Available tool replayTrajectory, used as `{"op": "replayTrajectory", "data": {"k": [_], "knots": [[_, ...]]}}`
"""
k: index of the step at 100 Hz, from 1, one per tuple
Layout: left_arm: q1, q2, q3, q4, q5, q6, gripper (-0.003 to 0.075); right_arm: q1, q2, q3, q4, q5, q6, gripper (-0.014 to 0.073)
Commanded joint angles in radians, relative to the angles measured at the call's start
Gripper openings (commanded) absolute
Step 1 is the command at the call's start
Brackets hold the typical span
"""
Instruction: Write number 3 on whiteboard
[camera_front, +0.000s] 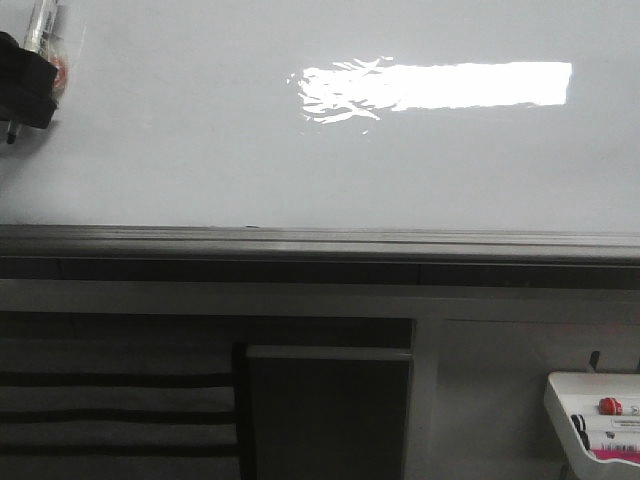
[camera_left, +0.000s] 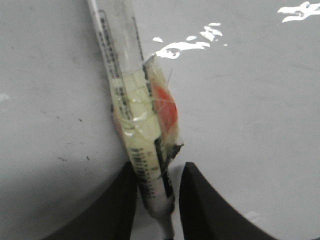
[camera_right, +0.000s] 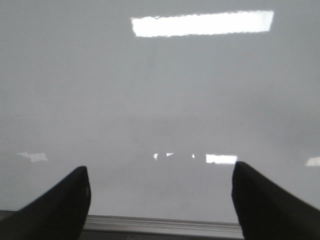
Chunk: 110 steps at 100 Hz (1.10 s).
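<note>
Glossy white fills nearly every view: the whiteboard carries a bright rectangular light reflection and a grey metal ledge along its near edge. No marker strokes can be made out on it, only faint specks in the left wrist view, so no number 3 is visible.

At the front view's upper left corner the left end effector is cut off by the frame. Its wrist camera shows the dark fingers clamped on a marker wrapped in clear tape, with an orange-red patch under the wrap. Black print runs along the barrel (too blurred to read), and the marker's far end runs out of frame.

The right end effector stands with its two dark fingers wide apart over bare board, holding nothing.

At the lower right corner a small white tray, partly cropped, holds markers; one has a red cap, and their labels are illegible.
</note>
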<state>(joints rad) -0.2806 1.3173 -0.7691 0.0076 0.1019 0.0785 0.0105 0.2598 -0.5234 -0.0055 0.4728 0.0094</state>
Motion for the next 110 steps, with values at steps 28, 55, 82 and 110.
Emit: {"op": "replayTrajectory", "data": {"k": [28,55,82,110], "knots": [[0.002,-0.023,-0.033,0.000,-0.073,-0.002,0.0022,-0.004,0.021,-0.035,-0.002,-0.064,-0.009,0.0525],[-0.046,-0.061,-0.150,0.079,0.250,0.078,-0.0019,-0.004,0.149,-0.188,0.130,0.183,-0.058,0.0525],[-0.159,-0.063,-0.322,-0.196,0.650,0.526,-0.0019,-0.004,0.401,-0.297,0.518,0.414,-0.521,0.0524],[-0.211,-0.063,-0.374,-0.559,0.874,0.939,-0.0019,0.106,0.716,-0.451,0.818,0.564,-1.000,0.0524]]}}
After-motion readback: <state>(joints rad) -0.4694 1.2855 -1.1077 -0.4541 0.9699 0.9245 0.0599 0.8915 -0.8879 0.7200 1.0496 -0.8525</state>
